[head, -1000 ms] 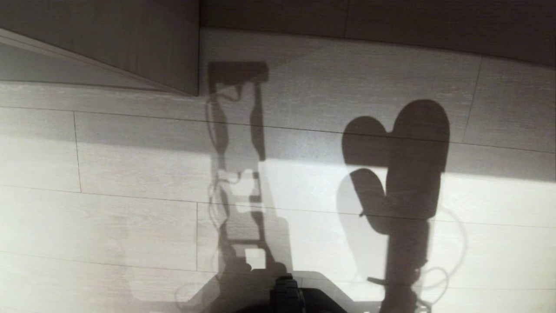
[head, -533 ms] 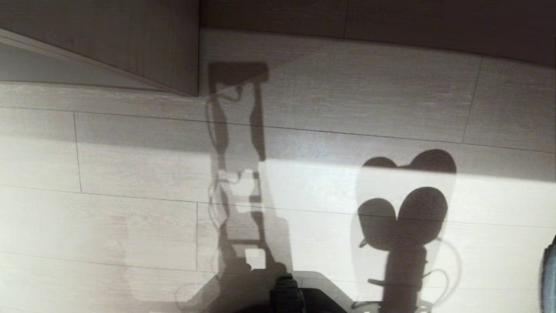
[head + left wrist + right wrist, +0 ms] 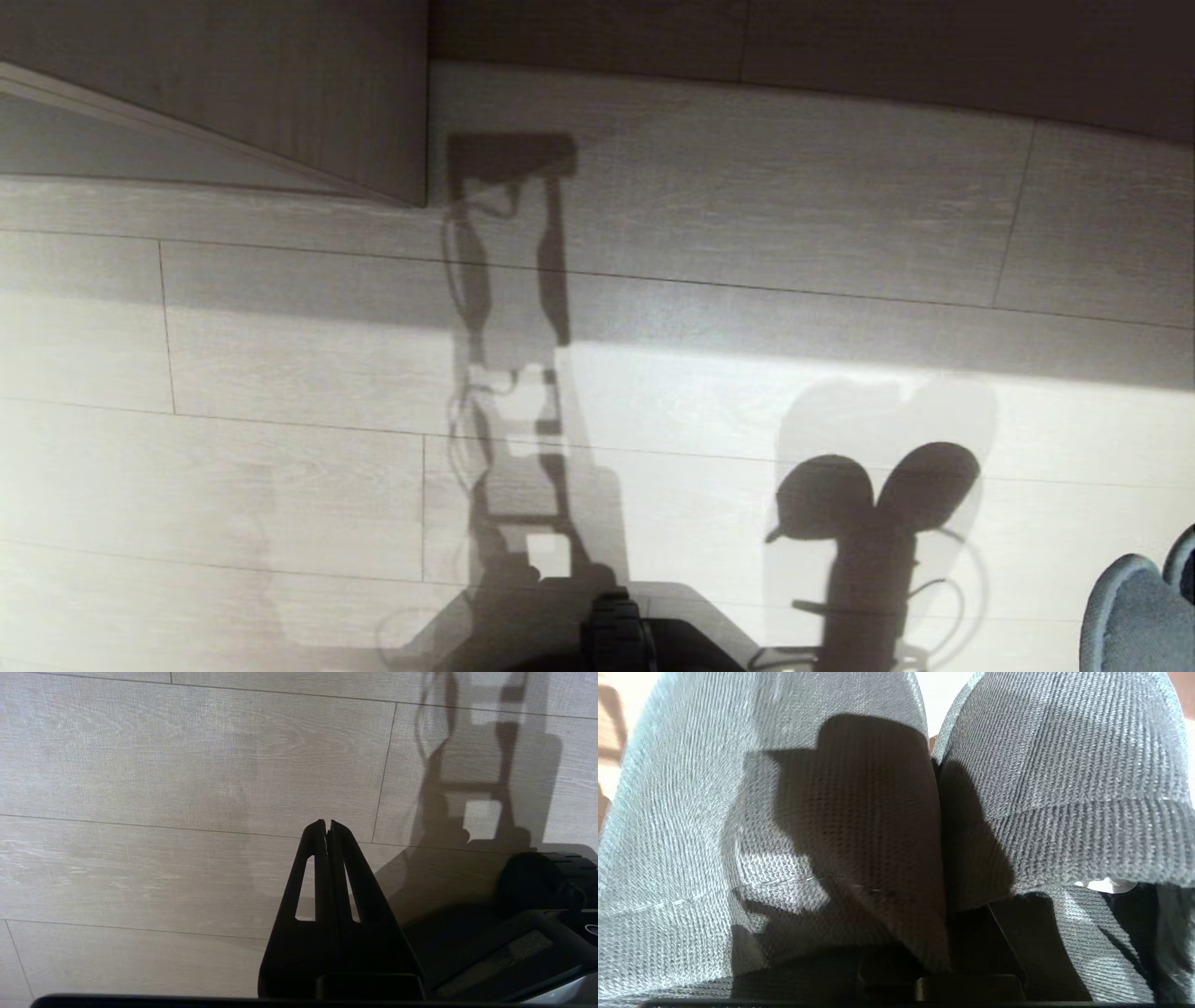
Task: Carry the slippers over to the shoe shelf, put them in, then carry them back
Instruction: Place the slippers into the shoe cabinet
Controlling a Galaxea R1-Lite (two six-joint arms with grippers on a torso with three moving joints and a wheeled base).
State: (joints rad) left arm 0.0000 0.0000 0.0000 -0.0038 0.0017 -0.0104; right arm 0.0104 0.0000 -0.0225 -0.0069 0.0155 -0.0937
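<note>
The right tool [image 3: 945, 933] is clenched on the slippers [image 3: 896, 812], pinched together so both travel as one, peeking in at the head view's lower right; the left tool [image 3: 328, 823], clenched empty, idles over the floor [image 3: 140, 765].

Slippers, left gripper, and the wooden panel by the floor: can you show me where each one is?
slippers [image 3: 1064, 765]: right wrist view, on the knitted grey band of one slipper.
left gripper [image 3: 327, 826]: left wrist view, at the tips of the closed black fingers.
wooden panel [image 3: 280, 84]: head view, on its flat dark face.
</note>
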